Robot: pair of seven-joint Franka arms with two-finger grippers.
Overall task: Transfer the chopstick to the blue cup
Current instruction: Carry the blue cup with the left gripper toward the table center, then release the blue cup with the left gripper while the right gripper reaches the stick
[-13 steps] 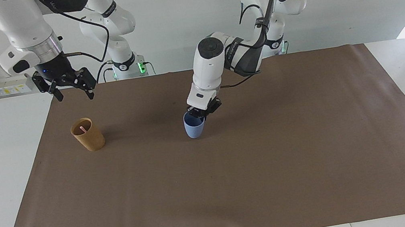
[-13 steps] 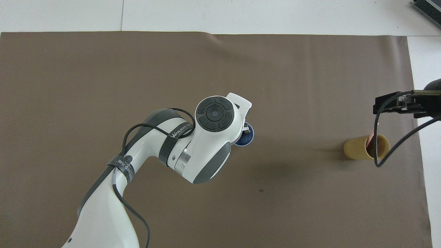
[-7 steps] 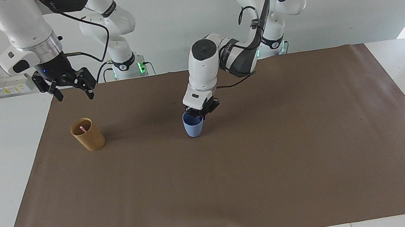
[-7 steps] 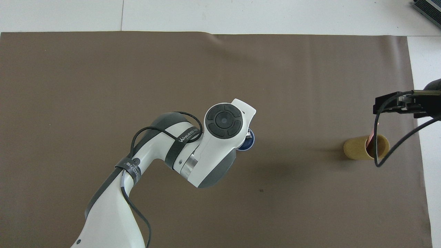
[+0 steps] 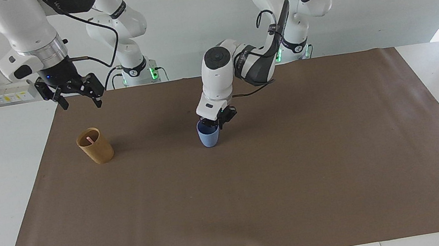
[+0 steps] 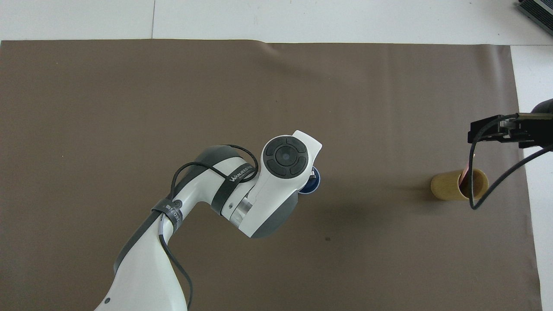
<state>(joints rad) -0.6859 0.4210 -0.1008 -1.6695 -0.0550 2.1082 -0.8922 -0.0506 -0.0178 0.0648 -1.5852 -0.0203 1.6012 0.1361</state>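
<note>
Left gripper (image 5: 216,122): at the rim of the blue cup (image 5: 208,136), mid-mat; whether its fingers are parted or gripping anything cannot be told, since the arm's wrist covers them from above and they are too dark against the cup from across the table; no stick visible between them.
Blue cup: upright on the brown mat (image 5: 256,187); mostly hidden under the left wrist in the overhead view (image 6: 312,185); contents not discernible.
Right gripper (image 5: 74,93): fingers spread wide, holding nothing; raised over the mat's edge at the right arm's end, above the tan cup (image 5: 95,145); waiting.
Tan cup: upright, well apart from the blue cup, toward the right arm's end; one pale pink chopstick (image 5: 89,140) stands in it, tip leaning at the rim (image 6: 466,174).
Step in hand, by judgement: setting down the blue cup, at or near release.
Next move, by judgement: left gripper lifts straight clear so as not to tip the cup; the chopstick needs a narrow pinch near its top, a vertical draw from the tan cup, and carriage across to the blue.
</note>
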